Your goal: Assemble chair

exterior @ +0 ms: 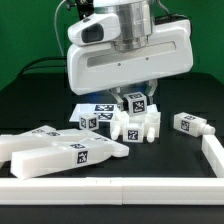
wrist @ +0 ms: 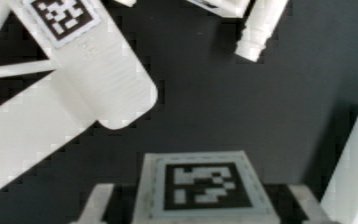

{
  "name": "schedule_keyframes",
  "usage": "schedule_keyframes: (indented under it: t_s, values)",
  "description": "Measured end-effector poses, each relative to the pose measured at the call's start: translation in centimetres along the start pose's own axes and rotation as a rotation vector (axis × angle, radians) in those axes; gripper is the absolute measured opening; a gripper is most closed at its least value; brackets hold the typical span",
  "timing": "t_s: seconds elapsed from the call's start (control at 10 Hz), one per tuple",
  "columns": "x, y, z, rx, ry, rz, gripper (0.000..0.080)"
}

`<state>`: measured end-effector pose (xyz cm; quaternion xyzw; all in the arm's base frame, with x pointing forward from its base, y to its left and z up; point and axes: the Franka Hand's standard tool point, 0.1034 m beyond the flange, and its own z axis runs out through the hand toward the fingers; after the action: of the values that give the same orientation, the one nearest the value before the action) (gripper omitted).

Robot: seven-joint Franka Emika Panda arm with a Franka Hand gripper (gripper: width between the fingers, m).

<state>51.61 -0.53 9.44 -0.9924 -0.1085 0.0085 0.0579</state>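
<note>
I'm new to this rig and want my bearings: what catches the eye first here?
The big white gripper fills the top of the exterior view, holding a small tagged block above mid-table. Long tapered legs lie toward that view's left; a lone block sits toward its right.

The exterior camera sits low and close over the black tabletop [exterior: 178, 152], facing my glossy white two-finger gripper [exterior: 135, 93] head-on, while my wrist camera looks down from just above that surface, both catching the small matte white tagged block [exterior: 133, 104] [wrist: 202, 186] and the long tapered white legs [exterior: 60, 152] [wrist: 91, 72].
</note>
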Motion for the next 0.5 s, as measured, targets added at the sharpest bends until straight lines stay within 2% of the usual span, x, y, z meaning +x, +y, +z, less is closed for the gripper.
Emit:
schedule_keyframes:
  t_s: [0.1, 0.2, 0.3, 0.4, 0.5]
  values:
    - [-2.8, 1.0, -0.8, -0.017, 0.004, -0.035, 0.0274]
    - [-5.7, 3.2, -1.1, -0.049, 0.033, -0.065, 0.0275]
    - [-7.7, 5.6, -0.4, -0.053, 0.050, -0.092, 0.0275]
    - [-8.0, 7.0, 0.2, -0.025, 0.061, -0.065, 0.0275]
    - [-7.8, 6.9, 0.2, -0.025, 0.062, -0.055, 0.0275]
